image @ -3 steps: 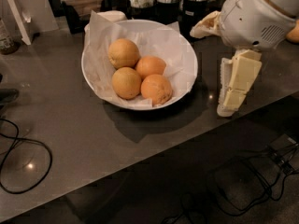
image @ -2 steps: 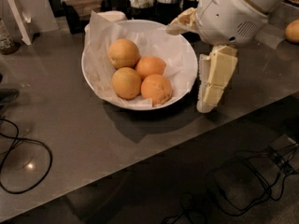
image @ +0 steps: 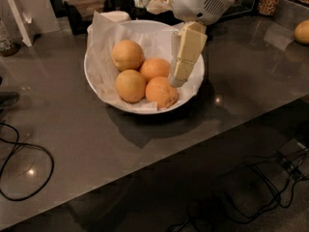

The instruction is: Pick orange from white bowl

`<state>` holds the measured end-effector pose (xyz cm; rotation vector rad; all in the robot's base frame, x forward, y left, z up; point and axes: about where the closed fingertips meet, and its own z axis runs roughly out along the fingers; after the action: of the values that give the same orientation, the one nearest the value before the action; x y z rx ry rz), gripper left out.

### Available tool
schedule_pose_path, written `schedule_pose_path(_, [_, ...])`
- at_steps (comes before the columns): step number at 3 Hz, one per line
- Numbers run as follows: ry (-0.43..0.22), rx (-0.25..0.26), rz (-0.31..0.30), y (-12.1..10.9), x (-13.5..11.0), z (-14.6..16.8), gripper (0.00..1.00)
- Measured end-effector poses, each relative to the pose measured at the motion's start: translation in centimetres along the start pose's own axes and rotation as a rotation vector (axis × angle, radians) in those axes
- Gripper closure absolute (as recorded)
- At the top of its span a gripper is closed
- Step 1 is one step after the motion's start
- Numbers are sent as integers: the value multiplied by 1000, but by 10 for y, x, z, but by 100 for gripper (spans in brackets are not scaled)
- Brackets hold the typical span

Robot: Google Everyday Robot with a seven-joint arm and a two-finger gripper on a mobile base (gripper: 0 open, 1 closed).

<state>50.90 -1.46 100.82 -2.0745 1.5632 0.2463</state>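
Note:
The white bowl (image: 99, 79), lined with crinkled white paper, sits on the grey table in the middle of the camera view. It holds several oranges. The orange (image: 127, 55), pale yellow-orange and the largest, lies at the back left of the bowl. Two deeper orange ones (image: 155, 69) (image: 161, 92) lie on the right, and a smaller yellow-orange one (image: 131, 86) at the front left. My gripper (image: 176, 80) hangs down over the right part of the bowl, its tip just right of the two deeper orange fruits. It holds nothing that I can see.
Another orange fruit (image: 301, 31) lies at the far right of the table. A white card (image: 19, 14) stands at the back left. A black cable (image: 24, 170) loops on the table's left. More cables (image: 270, 178) lie on the floor beyond the front edge. Dark items stand behind the bowl.
The gripper has moved left, from beside the bowl's right rim to over the bowl's right part. The oranges and bowl have not moved.

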Motion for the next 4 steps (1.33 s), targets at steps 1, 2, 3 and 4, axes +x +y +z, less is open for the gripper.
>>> schedule_pose_path(1, [-3, 6, -5, -2, -3, -1, 0])
schedule_pose_path(2, [-3, 6, -5, -2, -3, -1, 16])
schedule_pose_path(3, [-3, 6, -5, -2, -3, -1, 38])
schedule_pose_path(4, [-5, 5, 17, -3, 2, 3, 54])
